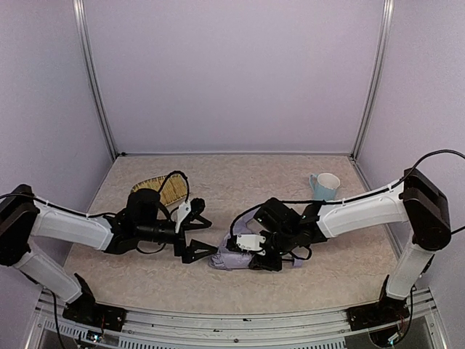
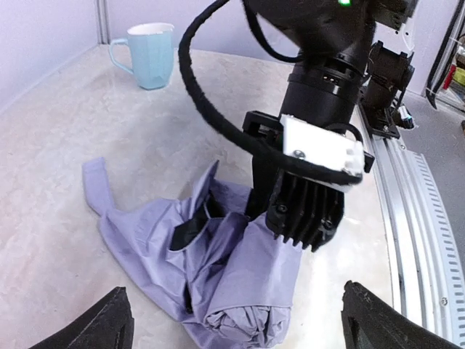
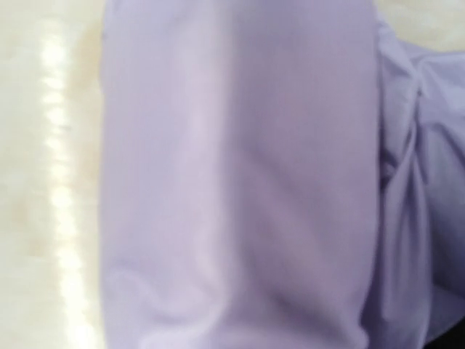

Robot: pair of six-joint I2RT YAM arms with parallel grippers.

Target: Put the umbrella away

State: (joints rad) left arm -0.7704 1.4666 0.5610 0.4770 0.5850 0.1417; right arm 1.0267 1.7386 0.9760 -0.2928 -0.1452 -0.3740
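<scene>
The umbrella (image 1: 231, 259) lies folded on the table as a crumpled lavender bundle with black lining showing. In the left wrist view it (image 2: 240, 283) sits between my spread fingers, its rolled end toward the camera. My left gripper (image 1: 199, 236) is open and empty, just left of the bundle, not touching it. My right gripper (image 1: 256, 254) is pressed down on the far end of the bundle (image 2: 280, 218), its fingers buried in fabric. The right wrist view shows blurred lavender fabric (image 3: 232, 182) and the pale table top beside it, but no fingers.
A pale blue cup (image 1: 325, 186) stands at the back right and also shows in the left wrist view (image 2: 149, 54). A woven straw tray (image 1: 161, 190) lies at the back left behind my left arm. A metal rail (image 2: 418, 218) runs along the near table edge.
</scene>
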